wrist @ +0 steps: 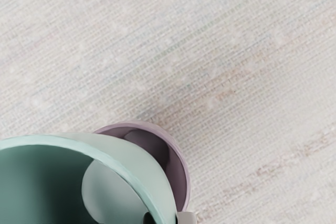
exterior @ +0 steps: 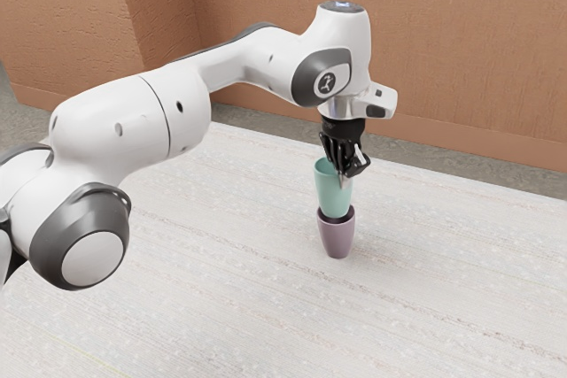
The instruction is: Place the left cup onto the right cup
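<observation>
A teal cup is held upright with its base at the mouth of a mauve cup on the pale table. My black gripper reaches down over the teal cup's rim on the side toward the exterior view's right, shut on that rim with one finger inside and one outside. In the wrist view the teal cup lies just under my hand, and the mauve cup's rim shows behind and below it.
The pale textured table stretches wide around the two cups. A brown wall runs along the table's far side.
</observation>
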`<state>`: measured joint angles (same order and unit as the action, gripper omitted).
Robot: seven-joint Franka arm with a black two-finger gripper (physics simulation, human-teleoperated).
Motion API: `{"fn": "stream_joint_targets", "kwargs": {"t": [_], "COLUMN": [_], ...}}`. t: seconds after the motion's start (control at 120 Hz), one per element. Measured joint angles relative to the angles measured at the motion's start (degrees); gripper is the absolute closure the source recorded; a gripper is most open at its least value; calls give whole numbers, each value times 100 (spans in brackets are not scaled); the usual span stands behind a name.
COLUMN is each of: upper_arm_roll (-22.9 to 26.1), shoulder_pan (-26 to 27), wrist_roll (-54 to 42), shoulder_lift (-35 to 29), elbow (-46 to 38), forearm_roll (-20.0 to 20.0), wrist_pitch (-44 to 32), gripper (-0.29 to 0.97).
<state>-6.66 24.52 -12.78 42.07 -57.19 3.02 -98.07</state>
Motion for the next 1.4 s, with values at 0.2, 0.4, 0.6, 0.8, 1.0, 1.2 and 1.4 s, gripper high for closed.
{"fn": "stream_joint_targets", "kwargs": {"t": [0.2, 0.4, 0.6, 0.8, 1.0, 1.2, 1.4], "upper_arm_roll": [23, 41, 50, 53, 53, 52, 50], "shoulder_pan": [0, 1, 0, 0, -3, -3, -9], "wrist_roll": [0, 2, 1, 1, 1, -1, -2], "shoulder_lift": [0, 17, 41, 63, 95, 116, 123], "elbow": [-9, -15, -23, -25, -25, -92, -181], "forearm_roll": [2, 3, 3, 3, 3, 3, 4], "wrist_pitch": [-4, -9, -18, -25, -28, -46, -103], "gripper": [79, 79, 79, 79, 79, 79, 79]}}
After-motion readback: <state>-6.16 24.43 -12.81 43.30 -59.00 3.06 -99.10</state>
